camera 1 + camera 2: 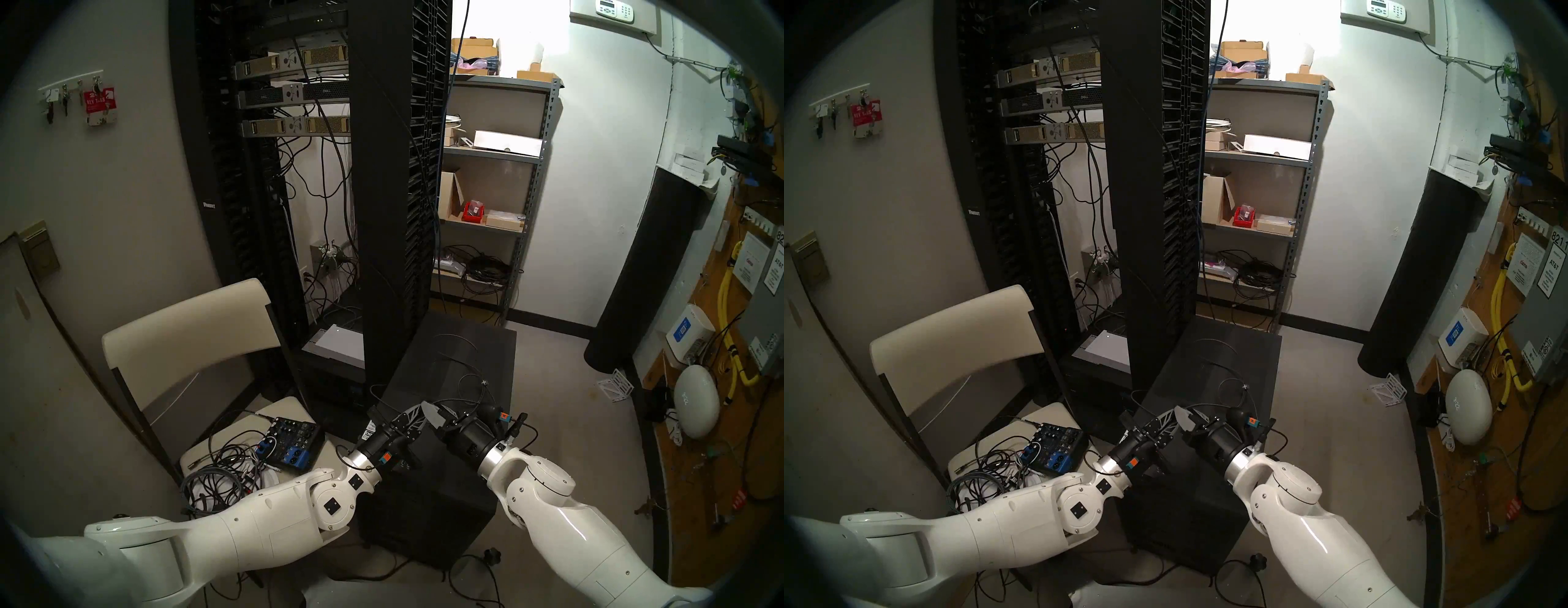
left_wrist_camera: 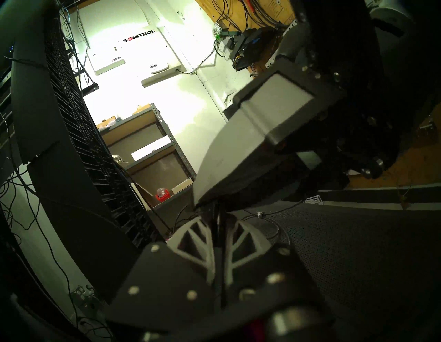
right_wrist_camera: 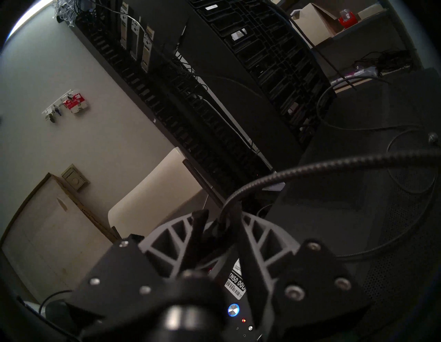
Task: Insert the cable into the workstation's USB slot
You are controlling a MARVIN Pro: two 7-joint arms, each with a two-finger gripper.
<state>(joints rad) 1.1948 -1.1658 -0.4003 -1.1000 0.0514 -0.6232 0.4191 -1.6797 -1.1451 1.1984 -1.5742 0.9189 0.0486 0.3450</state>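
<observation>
**Item 1, cable.** The long thin dark grey braided cable (image 3: 310, 164) is lying in loose loops on the perforated top panel of the large black rectangular tower workstation (image 1: 466, 339). Its tiny silvery fitting (image 1: 485, 383) is resting midway along the run. One end is rising off the panel and running in between the pads of the right gripper. The plug is not showing in any view. The slack is probably being left on the lid so that the free end can be turned without drag.

**Item 2, right gripper** (image 3: 218, 211). It is hanging level over the front edge of the workstation and pointing toward the left arm. Its pads are standing a little apart with the cable passing between them. Whether they are pinching the cable or only flanking it cannot be told.

**Item 3, left gripper** (image 2: 214, 212). It is meeting the right one tip to tip, with its grey lattice fingers (image 2: 202, 241) pressed together. A thin dark strip is showing between them. Whether that is the cable cannot be told. The face-to-face pose is reading as a handover or a regrip of the plug end.

**Item 4, workstation front.** The round blue-lit button (image 3: 233, 310), the red LED (image 3: 243, 320) and the white barcode sticker (image 3: 235, 284) are sitting at the workstation's left edge, by the left gripper. This suggests the work is being kept close to the port side. No USB slot is discernible.

**Item 5, surroundings.** The tall black server rack (image 1: 399, 212) is standing just behind, and the cream folding chair (image 1: 186, 322) is carrying a heap of thicker cords (image 1: 220, 471).
</observation>
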